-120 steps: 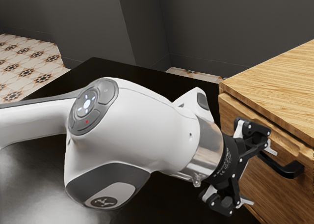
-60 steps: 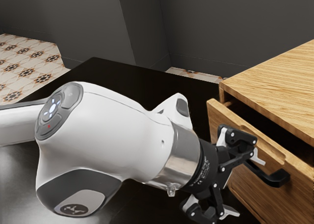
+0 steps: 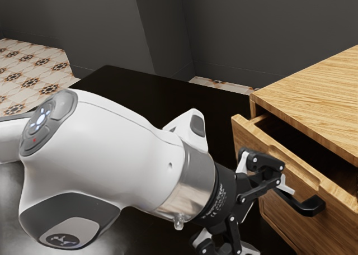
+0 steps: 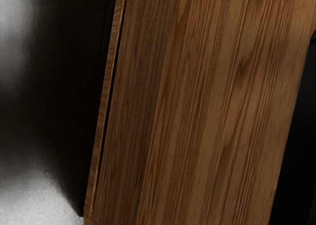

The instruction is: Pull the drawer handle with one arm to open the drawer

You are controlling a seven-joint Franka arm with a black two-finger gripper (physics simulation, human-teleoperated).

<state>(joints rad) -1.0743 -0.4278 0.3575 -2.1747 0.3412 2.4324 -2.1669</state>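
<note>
At the exterior view's left, a patterned tile floor lay beyond the black bench. The white arm reached across the bench toward the right and ended in a silver collar and the black hand. The hand sat at the black drawer handle, but whether it was clamped on the bar or standing apart around it could not be told. The drawer stood partly open, its front clear of the wooden cabinet, with a dark gap behind it. From the wrist, none of that opening could be read. There a wood-grained panel sat close under the hand, its lighter edge against the bench.
</note>
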